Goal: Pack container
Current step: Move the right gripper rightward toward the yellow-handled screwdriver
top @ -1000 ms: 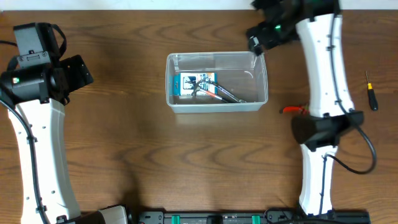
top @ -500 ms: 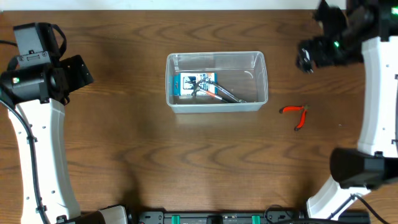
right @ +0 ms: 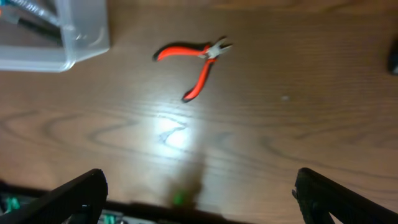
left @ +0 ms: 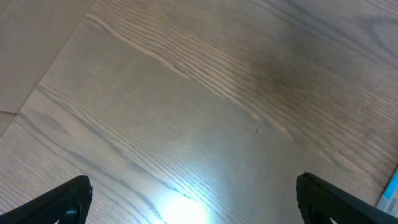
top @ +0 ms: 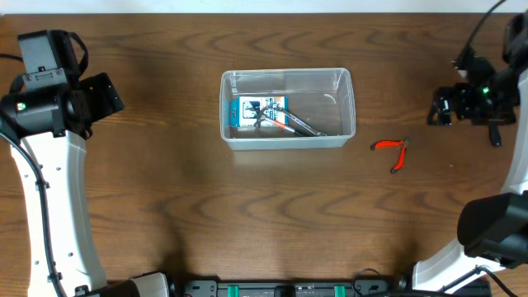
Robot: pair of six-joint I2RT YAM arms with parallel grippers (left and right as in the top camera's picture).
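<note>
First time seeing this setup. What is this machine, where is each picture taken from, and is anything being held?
This is a robot with a left arm and a right arm at a wooden table. One picture looks straight down from above; the other two come from cameras on each wrist. On the table sits a clear container holding a blue-and-white box and some tools. Red-handled pliers lie loose to its right. The left claw and right claw are both open, holding nothing.

White tubular links (top: 51, 198) join black joint housings (top: 66, 103), with black cables (top: 80, 51) and green lights (top: 486, 91)
</note>
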